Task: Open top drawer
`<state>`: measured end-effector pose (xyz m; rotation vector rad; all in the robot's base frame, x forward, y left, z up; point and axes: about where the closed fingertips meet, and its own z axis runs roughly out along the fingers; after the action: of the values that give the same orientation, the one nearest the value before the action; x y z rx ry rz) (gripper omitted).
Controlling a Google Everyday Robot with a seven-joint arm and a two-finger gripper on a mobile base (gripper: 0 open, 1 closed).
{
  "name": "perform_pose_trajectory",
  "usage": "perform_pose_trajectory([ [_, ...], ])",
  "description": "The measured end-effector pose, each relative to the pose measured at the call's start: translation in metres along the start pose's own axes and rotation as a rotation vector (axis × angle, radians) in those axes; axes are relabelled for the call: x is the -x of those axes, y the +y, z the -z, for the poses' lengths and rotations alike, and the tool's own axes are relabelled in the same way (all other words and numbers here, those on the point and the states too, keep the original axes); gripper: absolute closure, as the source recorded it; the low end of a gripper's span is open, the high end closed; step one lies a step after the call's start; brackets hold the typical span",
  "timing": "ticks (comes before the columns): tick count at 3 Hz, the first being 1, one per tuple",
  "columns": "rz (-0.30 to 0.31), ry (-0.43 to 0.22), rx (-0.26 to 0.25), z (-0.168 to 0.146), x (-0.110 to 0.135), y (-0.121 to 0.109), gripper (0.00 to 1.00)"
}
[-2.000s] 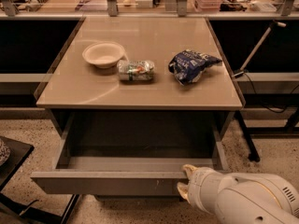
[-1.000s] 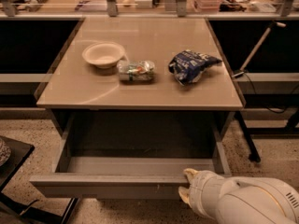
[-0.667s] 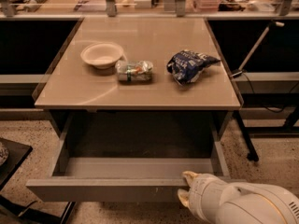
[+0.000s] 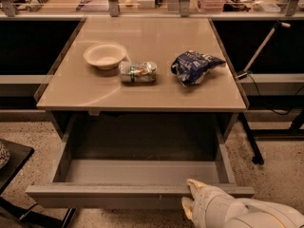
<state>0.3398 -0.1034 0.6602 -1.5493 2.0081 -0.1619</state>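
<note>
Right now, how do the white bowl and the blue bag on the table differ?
The white bowl is round, pale, upright; the blue bag is dark, crumpled, lying flat. The bowl sits left of the can, the bag right of it. Both rest on the table. The hand is at the front edge of the open top drawer.

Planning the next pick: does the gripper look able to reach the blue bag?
Probably yes: the gripper is at the top drawer's front edge, and nothing stands between the blue bag and the table's near edge.
</note>
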Motion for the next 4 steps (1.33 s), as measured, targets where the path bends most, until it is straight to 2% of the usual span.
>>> perform_pose_trajectory([
  [1,0.026,-0.001,0.009,0.0006,0.0016,0.0109,1.0],
  [2,0.026,0.0,0.009,0.0023,0.0025,0.0098,1.0],
  [4,0.058,0.006,-0.021,0.0089,0.0042,0.0125,1.0],
])
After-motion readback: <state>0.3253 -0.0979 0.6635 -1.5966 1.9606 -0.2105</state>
